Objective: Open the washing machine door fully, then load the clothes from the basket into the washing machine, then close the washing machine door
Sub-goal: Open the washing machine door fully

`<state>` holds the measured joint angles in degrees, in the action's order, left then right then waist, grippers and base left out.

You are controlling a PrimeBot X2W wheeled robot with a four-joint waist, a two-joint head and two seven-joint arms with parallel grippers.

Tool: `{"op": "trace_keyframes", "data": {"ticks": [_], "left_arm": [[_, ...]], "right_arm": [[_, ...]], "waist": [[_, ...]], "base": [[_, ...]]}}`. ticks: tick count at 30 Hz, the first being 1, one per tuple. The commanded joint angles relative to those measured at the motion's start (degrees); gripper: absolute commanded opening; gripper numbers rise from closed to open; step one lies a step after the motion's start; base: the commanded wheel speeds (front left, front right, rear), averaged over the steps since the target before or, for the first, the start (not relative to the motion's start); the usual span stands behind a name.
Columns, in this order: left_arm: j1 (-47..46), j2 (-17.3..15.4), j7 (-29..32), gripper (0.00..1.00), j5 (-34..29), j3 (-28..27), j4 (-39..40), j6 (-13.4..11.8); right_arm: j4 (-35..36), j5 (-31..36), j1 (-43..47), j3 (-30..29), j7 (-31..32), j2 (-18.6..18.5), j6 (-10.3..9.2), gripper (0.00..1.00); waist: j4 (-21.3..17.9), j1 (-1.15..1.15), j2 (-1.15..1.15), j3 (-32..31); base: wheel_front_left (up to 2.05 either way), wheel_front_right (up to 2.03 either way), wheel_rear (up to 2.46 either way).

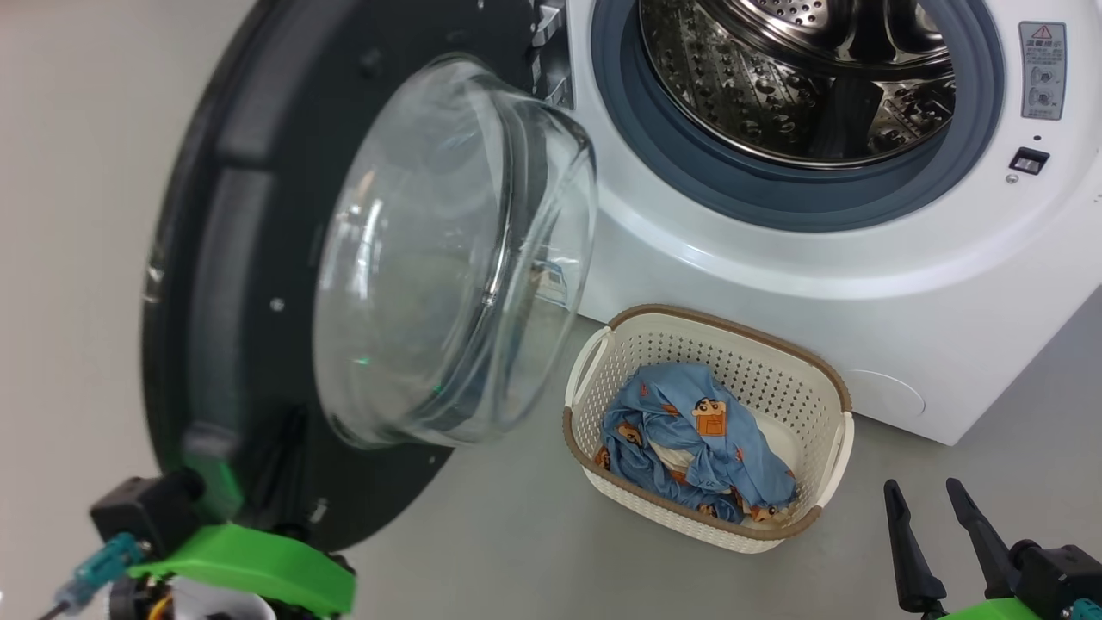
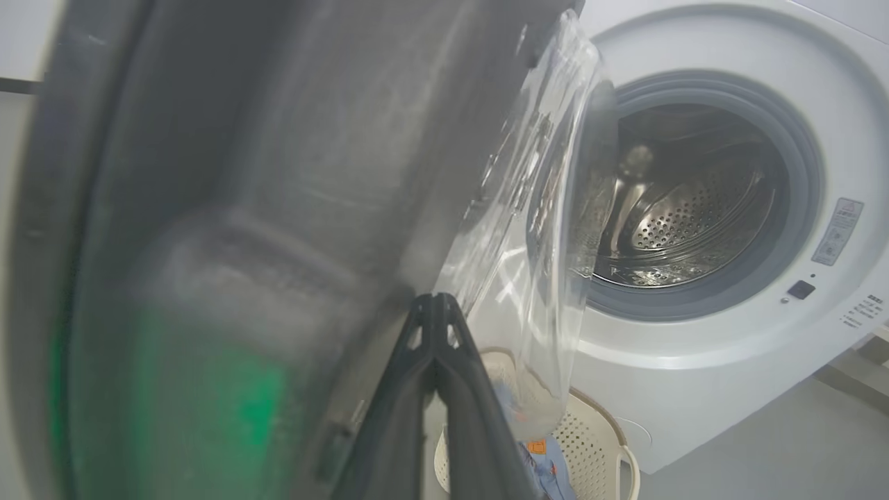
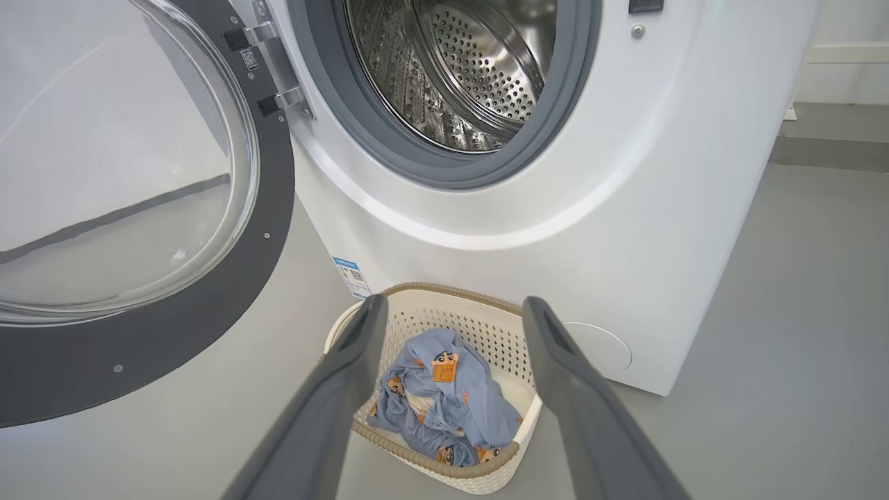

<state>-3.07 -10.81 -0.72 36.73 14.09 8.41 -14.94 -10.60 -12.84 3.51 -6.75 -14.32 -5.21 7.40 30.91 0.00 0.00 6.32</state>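
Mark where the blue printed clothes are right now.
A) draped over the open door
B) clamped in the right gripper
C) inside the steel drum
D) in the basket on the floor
D: the clothes lie bunched inside the basket, which stands on the floor in front of the washing machine, while the right gripper stands open beside the basket, holding nothing.
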Motion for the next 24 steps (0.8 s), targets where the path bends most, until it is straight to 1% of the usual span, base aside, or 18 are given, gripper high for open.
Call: {"op": "trace_keyframes", "data": {"ticks": [1, 10, 19, 22, 24], "left_arm": [[-2.9, -2.0, -1.0, 0.0, 0.3, -4.2, -0.5, -1.0], [-8.2, -3.4, -7.2, 0.0, 2.0, -10.6, -14.2, -0.1], [-14.3, -5.9, -12.8, 0.0, 2.6, -15.8, -28.7, 2.3], [-16.1, -6.8, -13.7, 0.0, 2.3, -17.6, -32.4, 3.2], [-16.6, -7.0, -13.9, 0.0, 2.1, -18.2, -33.4, 3.4]], "right_arm": [[1.3, 0.3, -0.5, 1.4, -0.7, -0.8, 0.09, 1.0], [1.0, 0.3, -0.2, 1.9, -0.7, -1.7, 0.09, 1.0], [1.2, 0.5, 0.2, 2.2, -0.7, -2.8, 0.09, 1.0], [1.2, 0.5, 0.4, 2.1, -0.7, -3.2, 0.09, 1.0], [1.2, 0.5, 0.6, 2.1, -0.7, -3.4, 0.09, 1.0]], "waist": [[-0.2, 0.0, 0.0, 0.0], [-2.2, 0.0, 0.0, -0.2], [-6.2, 0.0, 0.0, -0.3], [-7.7, 0.0, 0.0, -0.2], [-8.1, 0.0, 0.0, -0.2]], "base": [[0.0, 0.0, 0.0], [0.0, 0.0, 0.0], [0.0, 0.0, 0.0], [0.0, 0.0, 0.0], [0.0, 0.0, 0.0]]}}
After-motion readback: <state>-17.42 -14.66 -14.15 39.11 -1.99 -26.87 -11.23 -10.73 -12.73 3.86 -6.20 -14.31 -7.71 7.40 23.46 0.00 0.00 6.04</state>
